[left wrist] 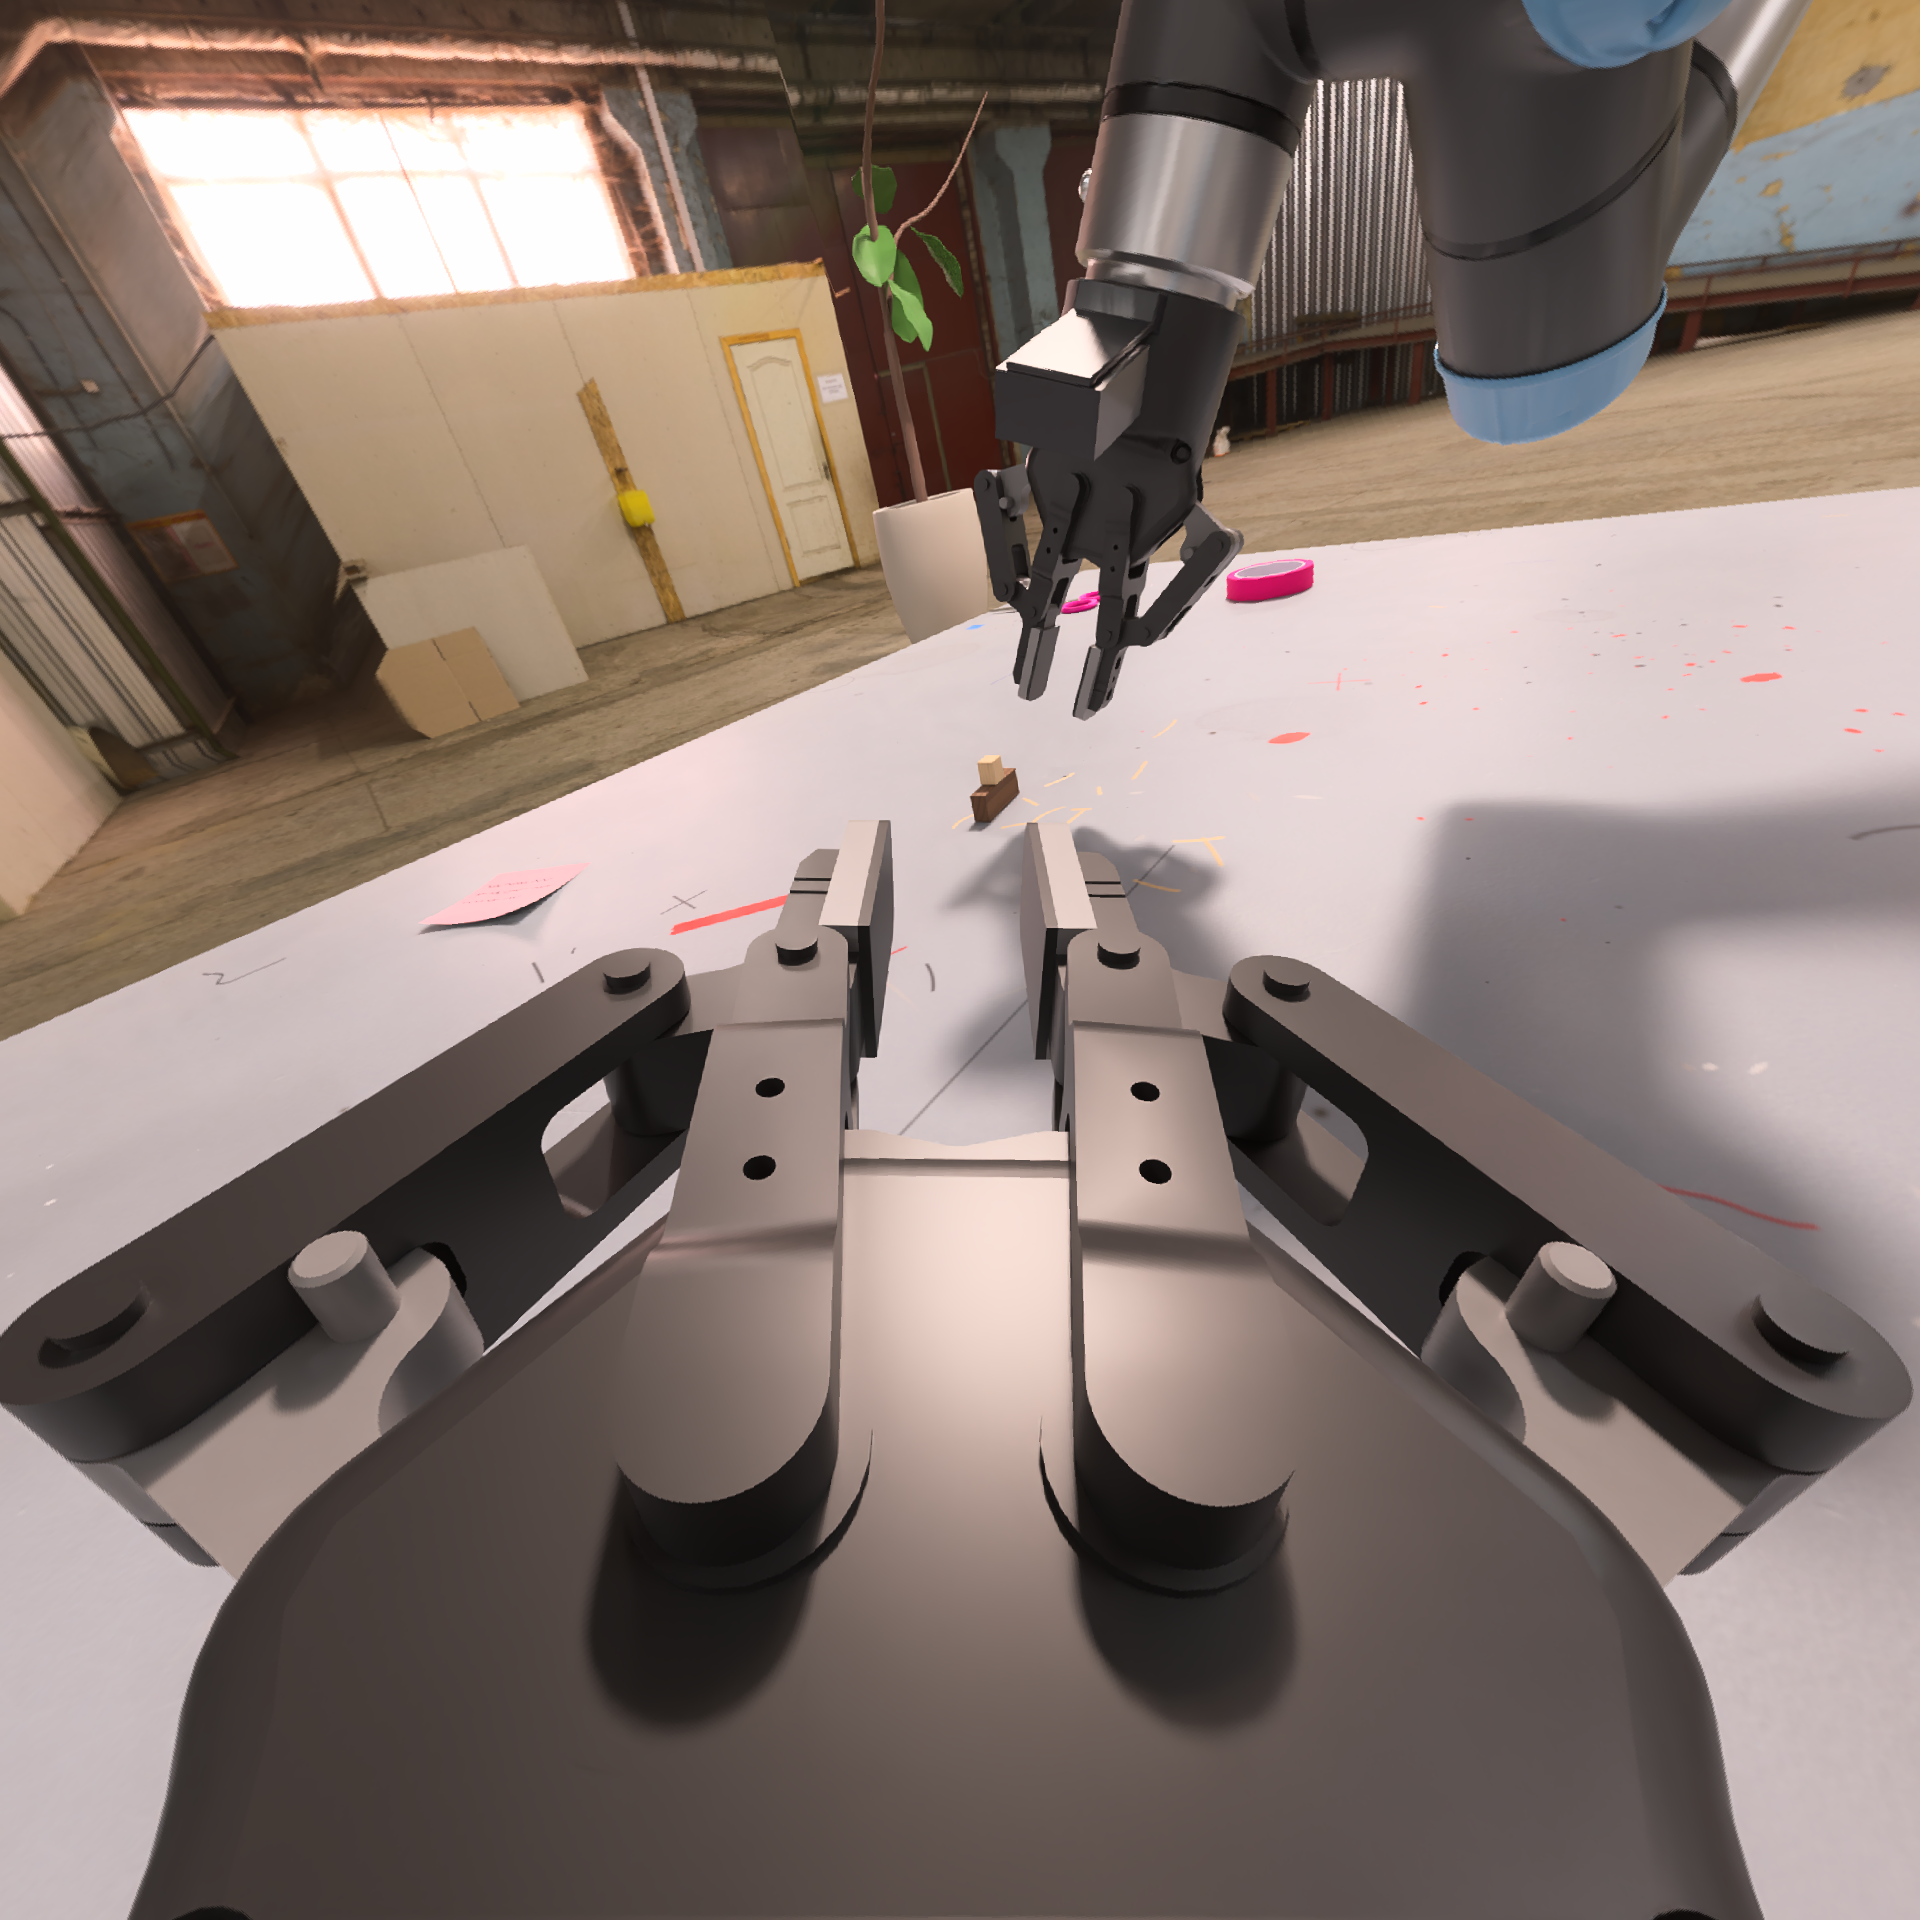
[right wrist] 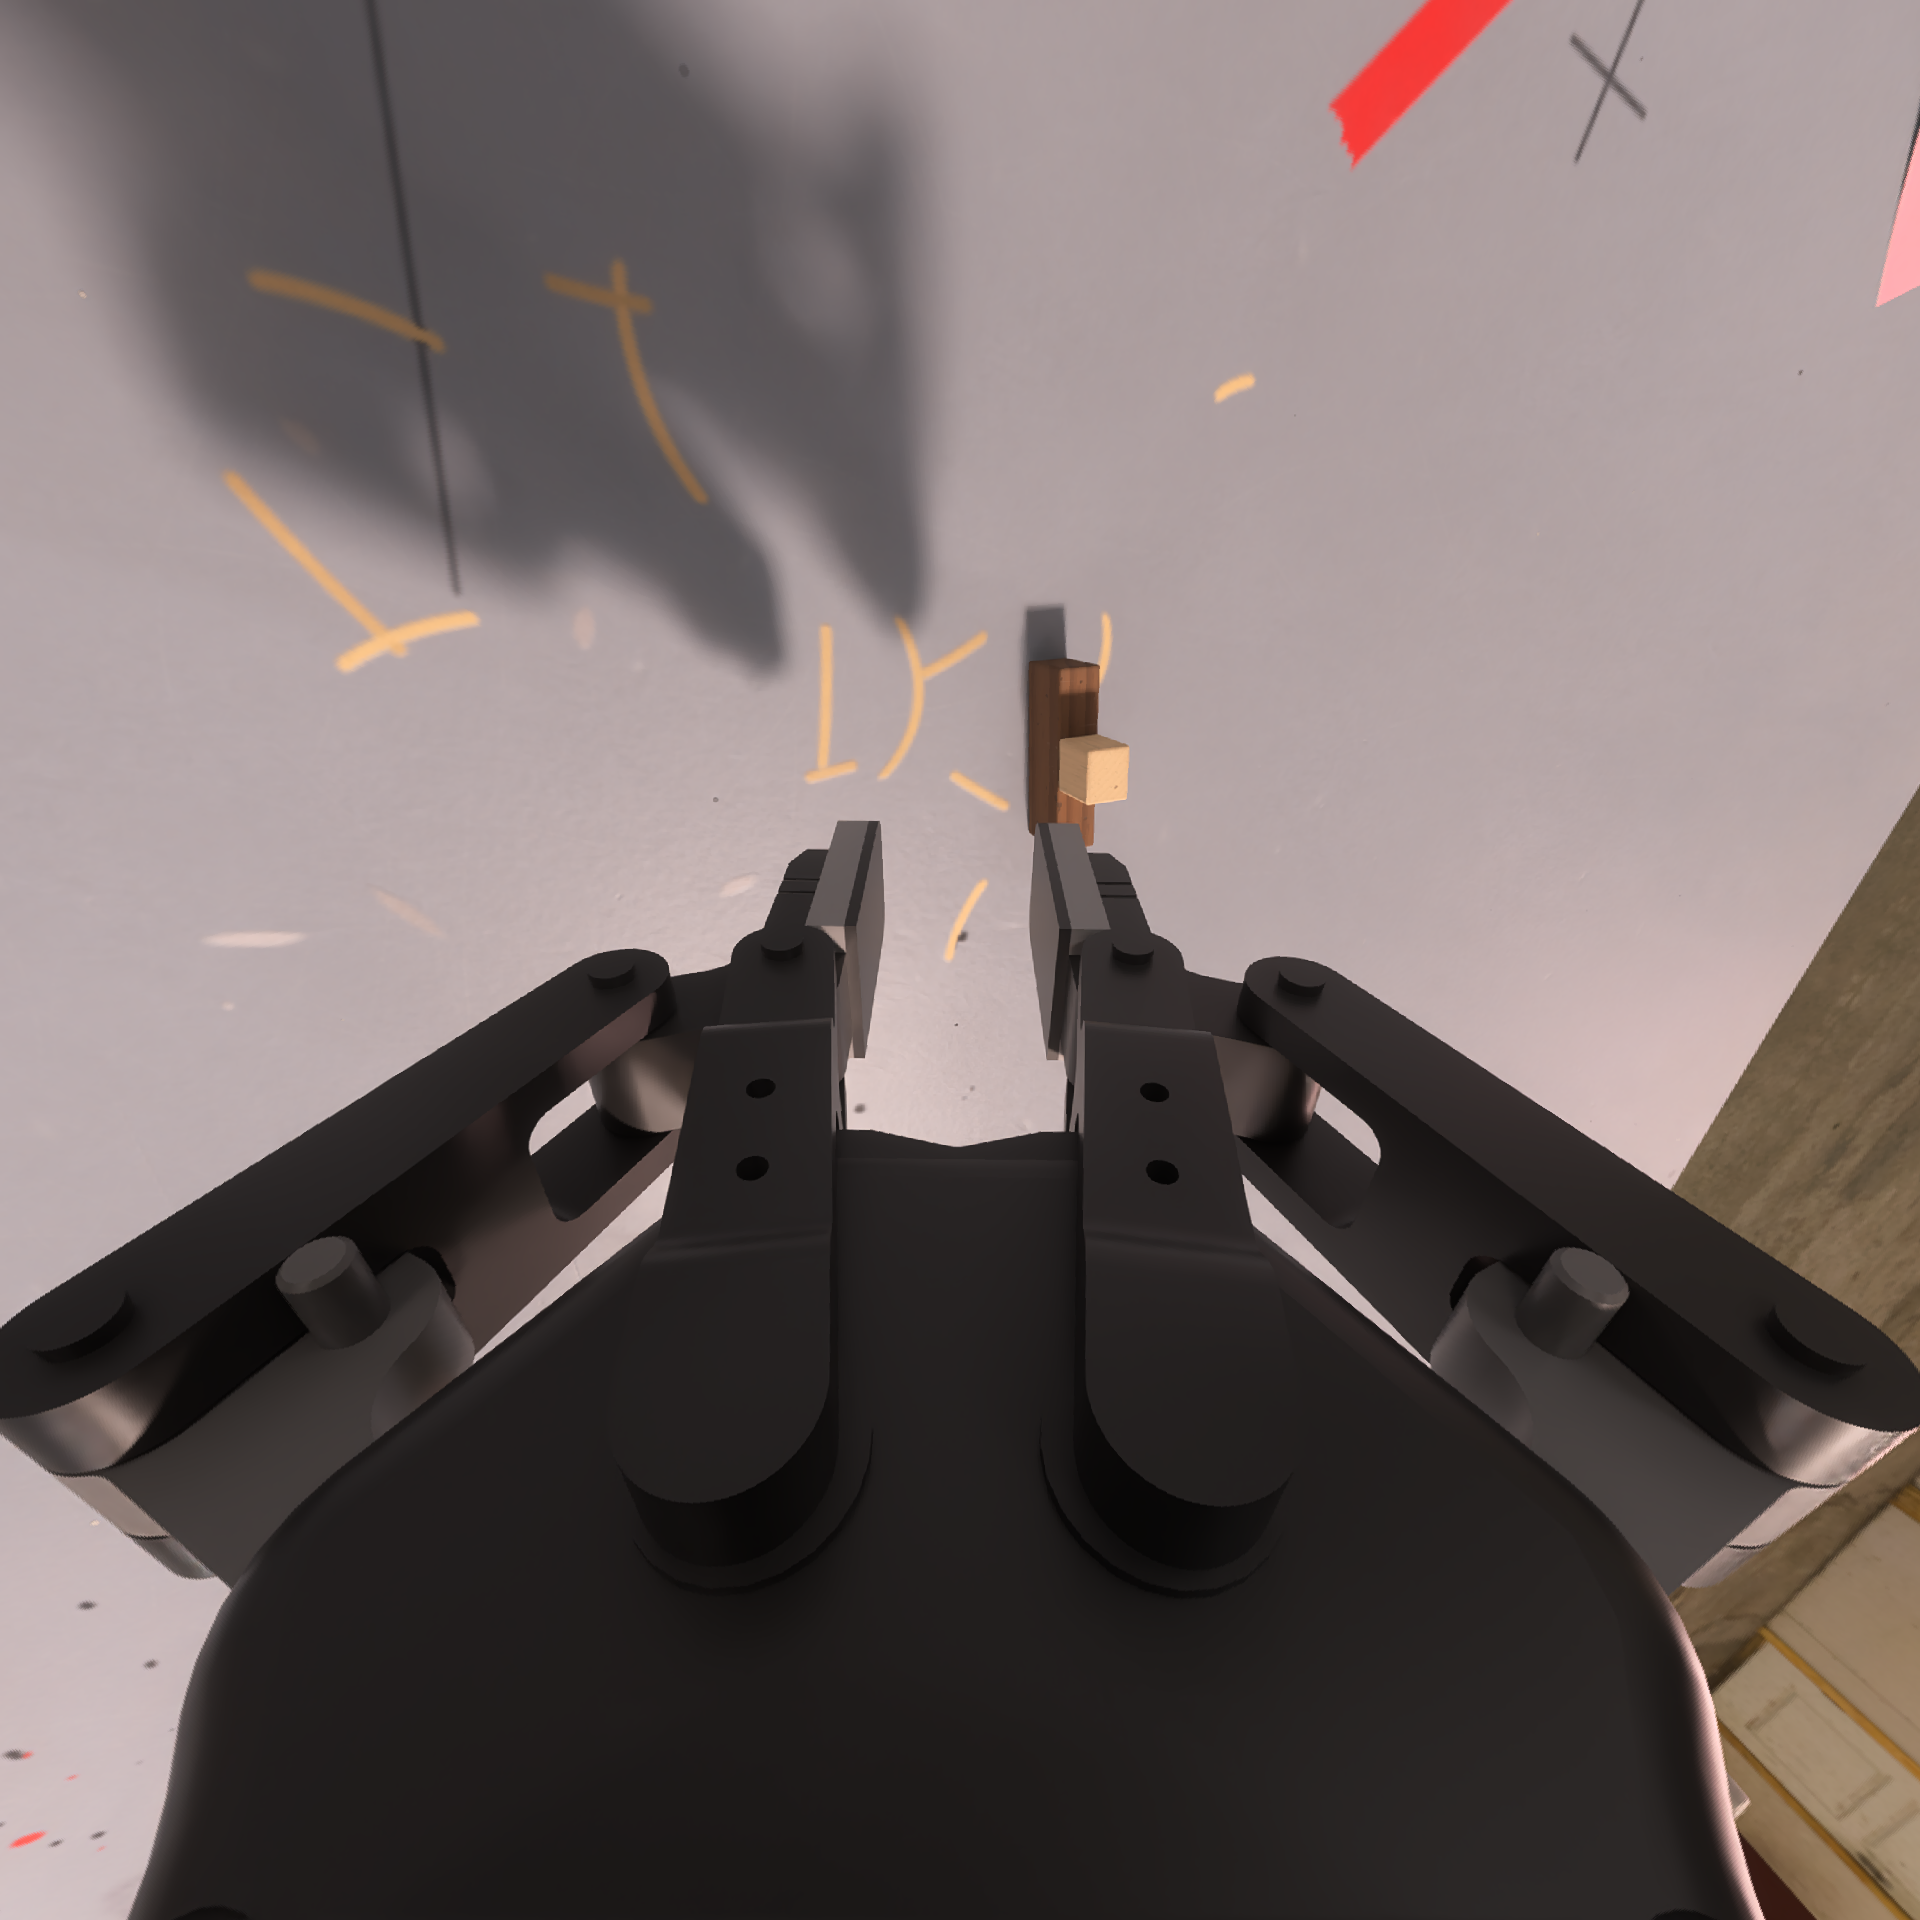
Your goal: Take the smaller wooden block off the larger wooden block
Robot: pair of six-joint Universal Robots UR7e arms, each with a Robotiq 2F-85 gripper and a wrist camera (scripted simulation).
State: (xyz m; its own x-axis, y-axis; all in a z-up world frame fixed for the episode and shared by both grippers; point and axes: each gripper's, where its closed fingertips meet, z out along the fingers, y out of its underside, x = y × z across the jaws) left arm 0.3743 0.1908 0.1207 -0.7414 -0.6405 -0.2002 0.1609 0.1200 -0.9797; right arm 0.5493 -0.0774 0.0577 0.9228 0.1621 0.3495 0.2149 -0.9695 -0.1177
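A small pale wooden cube (left wrist: 989, 770) sits on top of a larger dark brown wooden block (left wrist: 994, 801) that lies on the grey table (left wrist: 1455, 987). My left gripper (left wrist: 958, 831) is open and empty, low over the table, short of the blocks. My right gripper (left wrist: 1060, 681) hangs open above and just behind the blocks. In the right wrist view the cube (right wrist: 1094, 770) rests on the brown block (right wrist: 1062, 717) just past my open right gripper (right wrist: 956, 831), slightly to its right.
A pink tape roll (left wrist: 1270, 579) lies at the far side of the table. A pink paper sheet (left wrist: 501, 894) and a red tape strip (left wrist: 727, 914) lie to the left. A potted plant (left wrist: 914, 499) stands beyond the table edge.
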